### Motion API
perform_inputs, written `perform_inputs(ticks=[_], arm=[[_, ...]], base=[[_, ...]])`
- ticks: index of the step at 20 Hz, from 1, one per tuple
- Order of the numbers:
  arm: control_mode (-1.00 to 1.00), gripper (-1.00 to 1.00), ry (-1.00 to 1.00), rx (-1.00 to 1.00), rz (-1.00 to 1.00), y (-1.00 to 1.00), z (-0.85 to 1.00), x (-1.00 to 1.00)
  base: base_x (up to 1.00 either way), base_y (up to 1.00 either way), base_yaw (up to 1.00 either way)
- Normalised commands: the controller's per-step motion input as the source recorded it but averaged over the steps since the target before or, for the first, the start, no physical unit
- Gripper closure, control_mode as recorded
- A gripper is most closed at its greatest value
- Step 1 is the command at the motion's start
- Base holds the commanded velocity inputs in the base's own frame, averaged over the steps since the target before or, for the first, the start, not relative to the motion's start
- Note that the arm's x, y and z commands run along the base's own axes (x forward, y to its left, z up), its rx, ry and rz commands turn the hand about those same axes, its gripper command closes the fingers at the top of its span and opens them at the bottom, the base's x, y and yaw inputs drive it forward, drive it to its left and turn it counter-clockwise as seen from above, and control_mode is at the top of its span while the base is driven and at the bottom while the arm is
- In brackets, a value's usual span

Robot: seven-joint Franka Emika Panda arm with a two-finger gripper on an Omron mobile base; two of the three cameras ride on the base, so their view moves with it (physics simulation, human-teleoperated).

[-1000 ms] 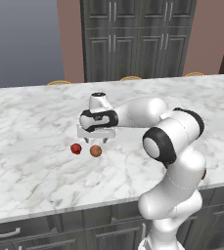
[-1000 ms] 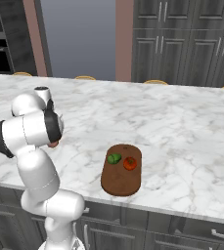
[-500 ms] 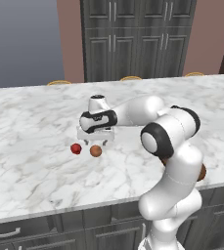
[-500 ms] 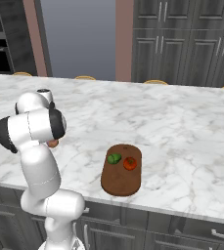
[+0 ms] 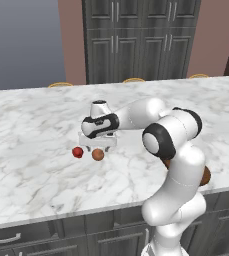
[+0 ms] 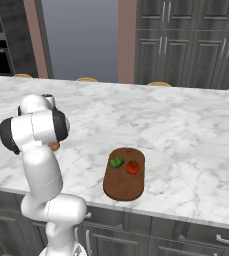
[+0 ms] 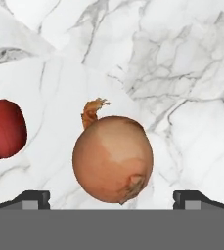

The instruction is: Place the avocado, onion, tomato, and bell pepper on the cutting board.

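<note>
From the hand camera I had the onion (image 7: 113, 158) closest, sitting on the white marble counter (image 7: 182, 73) with its dry stem tuft pointing up the frame. The gripper (image 7: 112, 199) stood directly over it with its jaws spread wide, one dark fingertip (image 7: 33, 199) to each side of the onion and neither one touching it. Nothing was held. Just beside the onion, at the left edge of that view, I saw a crimson bell pepper lying apart from it on the marble.

From the left base camera the gripper (image 5: 98, 148) hung low above the counter (image 5: 31, 130), with the onion (image 5: 98, 154) right under it and the crimson bell pepper just to its left. The arm (image 5: 173, 150) bent forward from the lower right to reach that spot.

In the right base view the cutting board (image 6: 124, 181) lay near the front edge of the counter (image 6: 186, 125), well apart from the arm (image 6: 38, 135) at the left. On the board I saw the avocado (image 6: 117, 162) and an orange-red tomato (image 6: 132, 167) side by side at the board's far end, close but not clearly touching. Farther back stood dark cabinets (image 6: 186, 45) against the wall.
</note>
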Motion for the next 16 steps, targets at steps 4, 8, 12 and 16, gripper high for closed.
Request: perform_inputs(ticks=[4, 8, 12, 16], arm=[[-1.00, -1.00, 0.04, 0.00, 0.00, 0.00, -0.21, 0.04], [-1.00, -1.00, 0.04, 0.00, 0.00, 0.00, -0.21, 0.09], [-1.00, -1.00, 0.05, 0.00, 0.00, 0.00, -0.22, 0.16], [-1.00, -1.00, 0.05, 0.00, 0.00, 0.00, -0.20, 0.23]], base=[[0.00, 0.00, 0.00], [0.00, 0.00, 0.00], [0.00, 0.00, 0.00], [0.00, 0.00, 0.00]])
